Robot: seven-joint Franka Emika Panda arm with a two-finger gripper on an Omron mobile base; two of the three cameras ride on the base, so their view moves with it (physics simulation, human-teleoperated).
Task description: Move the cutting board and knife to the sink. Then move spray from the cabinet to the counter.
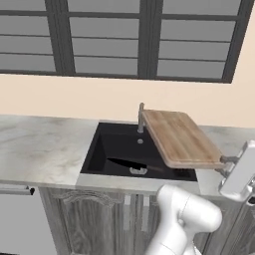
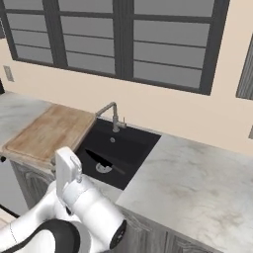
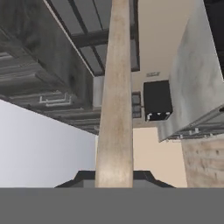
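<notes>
With the gripper clamped on the cutting board's edge, we lower it level into the sink, clear of the faucet and knife.

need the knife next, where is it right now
The knife lies on the bottom of the black sink, by the drain, in front of the faucet and left of the raised cutting board.
</notes>
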